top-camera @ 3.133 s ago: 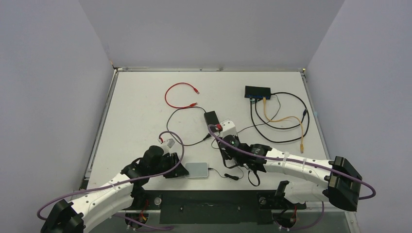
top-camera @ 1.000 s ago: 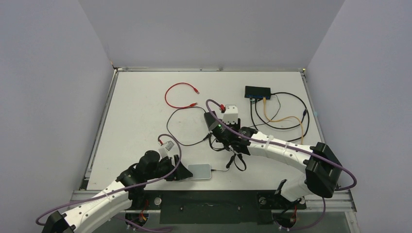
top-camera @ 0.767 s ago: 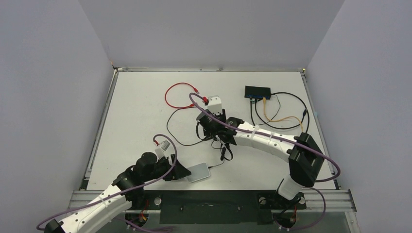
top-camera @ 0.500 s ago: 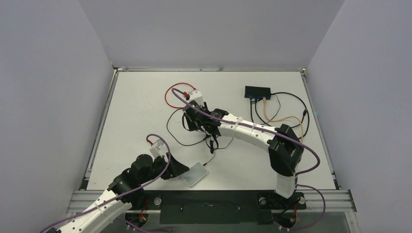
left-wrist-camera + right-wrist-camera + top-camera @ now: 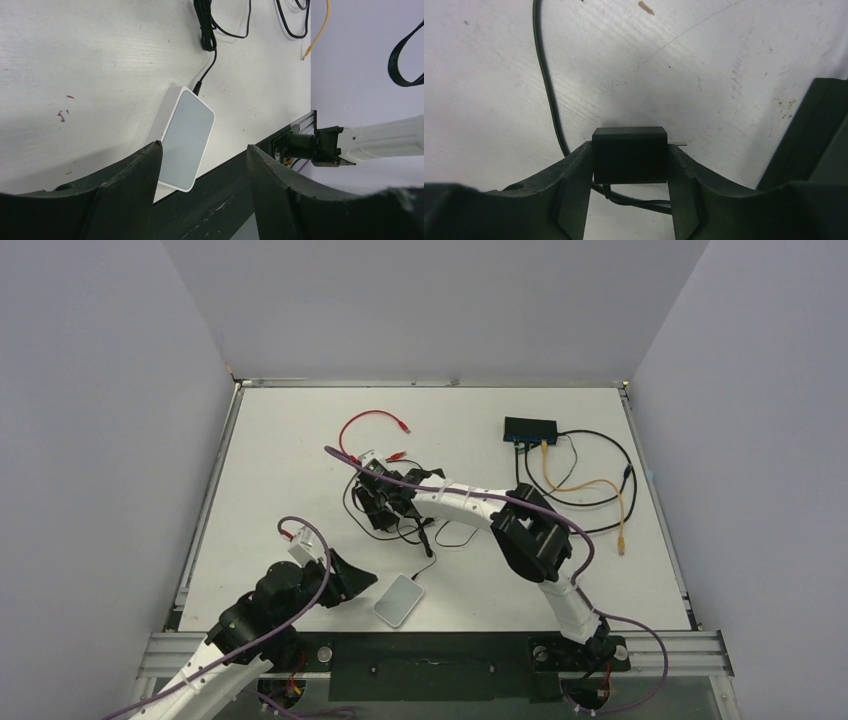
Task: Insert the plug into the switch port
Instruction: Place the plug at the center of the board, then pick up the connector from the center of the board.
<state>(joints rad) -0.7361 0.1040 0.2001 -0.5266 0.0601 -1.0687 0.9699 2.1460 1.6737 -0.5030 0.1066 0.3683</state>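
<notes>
The switch [image 5: 530, 427], a flat black box, lies at the back right; its blue-trimmed port row [image 5: 531, 440] has a yellow and black cables in it. A red cable [image 5: 352, 437] with a plug [image 5: 404, 427] at each end lies at the back centre. My right gripper [image 5: 379, 510] [image 5: 629, 147] is shut on the black adapter brick [image 5: 629, 161], low over the table left of centre, far from the switch. My left gripper [image 5: 357, 580] [image 5: 204, 146] stands open at the near edge, its left fingertip by a light grey pad [image 5: 400, 599] [image 5: 186, 140].
A thin black lead [image 5: 424, 558] runs from the pad toward the adapter brick. The yellow cable's loose plug [image 5: 621, 540] [image 5: 305, 50] lies at the right, among black cable loops [image 5: 585, 502]. The table's near rail [image 5: 235, 190] sits just under my left fingers.
My right arm has swung left across the table carrying the adapter brick. The grey pad has turned and slid toward the near edge. My left arm has lifted a little.
</notes>
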